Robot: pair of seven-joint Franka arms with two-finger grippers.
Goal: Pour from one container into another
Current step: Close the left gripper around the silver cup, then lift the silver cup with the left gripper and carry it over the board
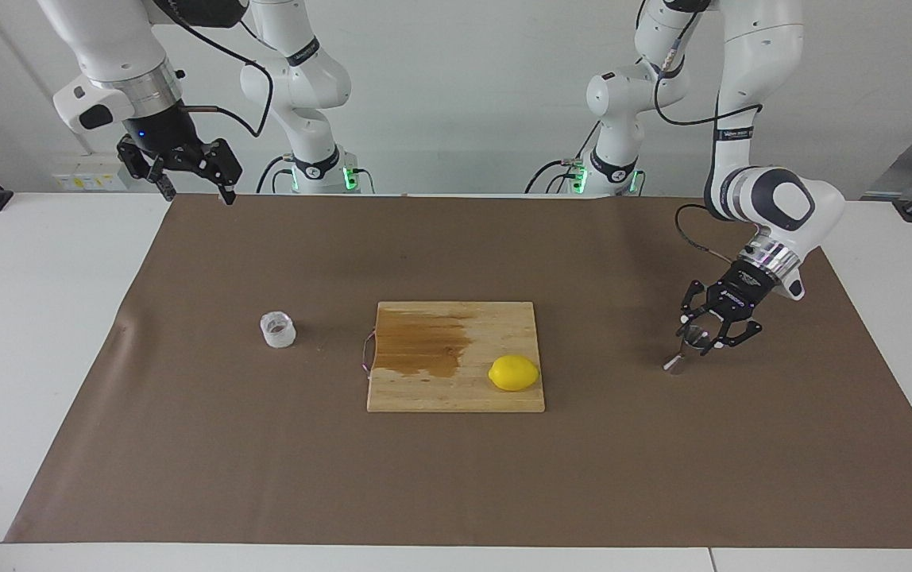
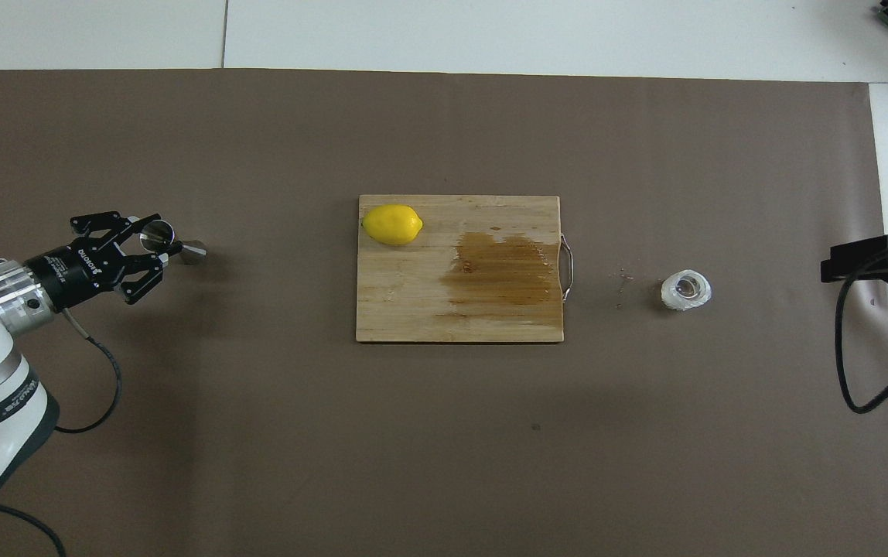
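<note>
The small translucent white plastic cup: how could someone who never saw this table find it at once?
Start at the wooden cutting board in the middle of the brown paper. Beside its metal-handle edge, toward the right arm's end, stands the small translucent white plastic cup. It is squat, looks empty, and stands alone.

1. We look from a high camera across the table, facing the robots, whose bases stand at 12 o'clock.
2. We look steeply down from above the table's middle, arms entering from the left and right.
3. Both share the brown mat (image 1: 456, 477) (image 2: 444, 464) and cutting board (image 1: 456, 389) (image 2: 413, 309), turned half around.
</note>
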